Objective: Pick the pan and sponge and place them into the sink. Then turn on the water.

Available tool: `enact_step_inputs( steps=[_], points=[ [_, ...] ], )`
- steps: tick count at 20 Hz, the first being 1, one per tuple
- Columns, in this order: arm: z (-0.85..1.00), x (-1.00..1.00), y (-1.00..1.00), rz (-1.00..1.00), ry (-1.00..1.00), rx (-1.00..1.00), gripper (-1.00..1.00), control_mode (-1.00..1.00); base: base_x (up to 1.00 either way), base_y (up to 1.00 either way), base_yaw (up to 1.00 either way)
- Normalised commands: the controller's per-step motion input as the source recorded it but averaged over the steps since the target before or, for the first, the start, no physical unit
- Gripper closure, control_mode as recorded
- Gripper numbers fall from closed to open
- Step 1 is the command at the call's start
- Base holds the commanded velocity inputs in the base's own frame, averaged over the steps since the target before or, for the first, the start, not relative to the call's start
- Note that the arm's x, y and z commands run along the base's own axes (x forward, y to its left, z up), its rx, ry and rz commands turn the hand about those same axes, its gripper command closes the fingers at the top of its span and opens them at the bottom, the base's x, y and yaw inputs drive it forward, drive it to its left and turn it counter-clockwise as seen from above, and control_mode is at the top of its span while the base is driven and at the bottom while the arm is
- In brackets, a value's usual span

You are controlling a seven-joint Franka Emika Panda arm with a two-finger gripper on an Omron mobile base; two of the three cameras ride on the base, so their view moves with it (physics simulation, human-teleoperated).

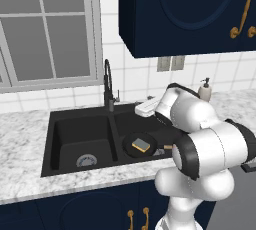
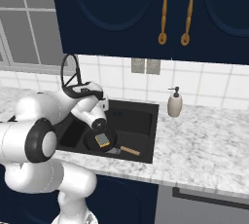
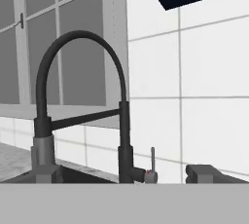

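Inside the right basin of the sink (image 1: 60, 139) lies the pan (image 1: 131, 144), its wooden handle pointing toward the front right corner, and the sponge (image 1: 141, 146) rests in the pan, dark side partly up. Above that basin the arm reaches toward the faucet (image 1: 108, 86), its gripper (image 3: 204, 172) level with the faucet base and just beside the small upright lever (image 3: 152, 162); two dark fingertips show at the bottom of the hand view, and the jaws are spread wide with nothing between them. On the counter (image 2: 204, 145) right of the sink stands a soap bottle (image 2: 174, 103).
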Motion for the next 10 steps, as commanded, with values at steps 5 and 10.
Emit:
enact_step_inputs(
  steps=[5, 10],
  points=[
    [0.00, 0.09, 0.09, 0.00, 0.00, 0.02, -1.00, -1.00, 0.00, 0.00, 0.00],
    [0.00, 0.02, 0.20, 0.01, 0.00, 0.01, -1.00, -1.00, 0.00, 0.00, 0.00]
  ],
)
